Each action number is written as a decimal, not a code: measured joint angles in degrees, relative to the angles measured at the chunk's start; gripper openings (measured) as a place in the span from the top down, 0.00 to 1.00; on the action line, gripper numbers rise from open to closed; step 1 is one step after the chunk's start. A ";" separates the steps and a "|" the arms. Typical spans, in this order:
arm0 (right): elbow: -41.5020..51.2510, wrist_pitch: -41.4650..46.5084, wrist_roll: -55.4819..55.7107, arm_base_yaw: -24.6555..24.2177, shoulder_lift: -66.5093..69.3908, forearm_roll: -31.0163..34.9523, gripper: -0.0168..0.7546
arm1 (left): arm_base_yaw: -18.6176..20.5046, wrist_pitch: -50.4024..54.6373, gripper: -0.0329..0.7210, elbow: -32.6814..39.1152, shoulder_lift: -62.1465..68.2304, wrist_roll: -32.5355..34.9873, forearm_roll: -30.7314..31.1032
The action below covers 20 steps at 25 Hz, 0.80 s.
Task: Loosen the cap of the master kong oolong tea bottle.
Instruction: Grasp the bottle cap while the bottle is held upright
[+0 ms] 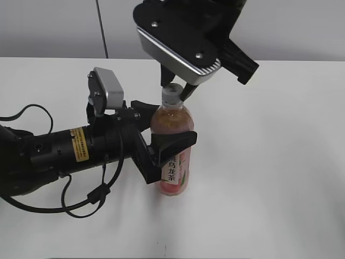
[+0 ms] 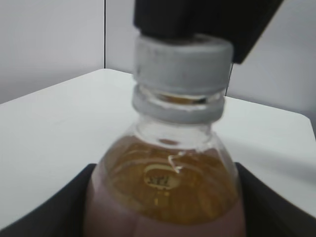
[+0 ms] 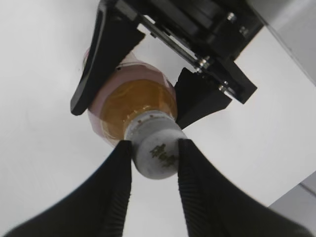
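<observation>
The master kong oolong tea bottle point(image 1: 173, 123) stands upright on the white table, amber tea showing above its pink label. My left gripper point(image 1: 166, 128) is shut on its body from the left, one black finger on each side point(image 2: 165, 197). From above, my right gripper point(image 1: 173, 90) is shut on the white cap point(image 1: 171, 95). In the right wrist view both ribbed fingers press the cap point(image 3: 157, 150) on opposite sides, its dark logo facing the camera. The left wrist view shows the cap point(image 2: 182, 59) close up under the right gripper's dark body.
The white table point(image 1: 269, 189) stretches to the right and front of the bottle. The left arm's black body and looping cable point(image 1: 81, 202) lie across the table's left side. A grey wall runs behind.
</observation>
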 joint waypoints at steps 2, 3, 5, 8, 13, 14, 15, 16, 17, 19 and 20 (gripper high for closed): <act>0.00 -0.06 6.04 0.00 0.00 -0.86 0.59 | 0.00 0.00 0.34 0.00 0.00 0.15 0.24; -0.02 -0.11 8.89 0.00 0.00 -1.15 0.58 | 0.00 -0.05 0.34 0.00 0.00 0.17 0.28; -0.02 -0.11 13.34 0.00 0.00 -1.40 0.56 | 0.00 -0.05 0.34 0.00 0.00 0.22 0.29; -0.02 -0.18 19.10 0.00 0.00 -1.55 0.52 | 0.00 -0.05 0.34 0.00 0.00 0.30 0.34; -0.14 -0.18 31.60 0.00 0.00 -0.83 0.32 | 0.00 -0.10 0.34 0.00 0.00 0.35 0.40; -0.29 -0.18 34.71 0.00 0.00 -0.68 0.26 | 0.00 -0.10 0.34 0.00 0.00 0.35 0.40; -0.65 -0.18 37.69 0.00 0.00 -0.69 0.23 | 0.00 -0.10 0.34 0.00 0.00 0.35 0.40; -1.07 -0.18 39.94 0.00 0.00 -0.69 0.22 | 0.00 -0.10 0.34 0.00 0.00 0.35 0.40; -1.44 -0.18 42.03 0.00 0.00 -0.69 0.22 | 0.00 -0.10 0.34 0.00 0.00 0.35 0.40; -1.87 -0.18 46.34 0.00 0.00 -0.49 0.24 | 0.00 -0.10 0.34 0.00 0.00 0.35 0.40; -2.02 -0.18 48.95 0.00 0.00 -0.42 0.24 | -0.05 -0.10 0.34 0.00 0.00 0.35 0.40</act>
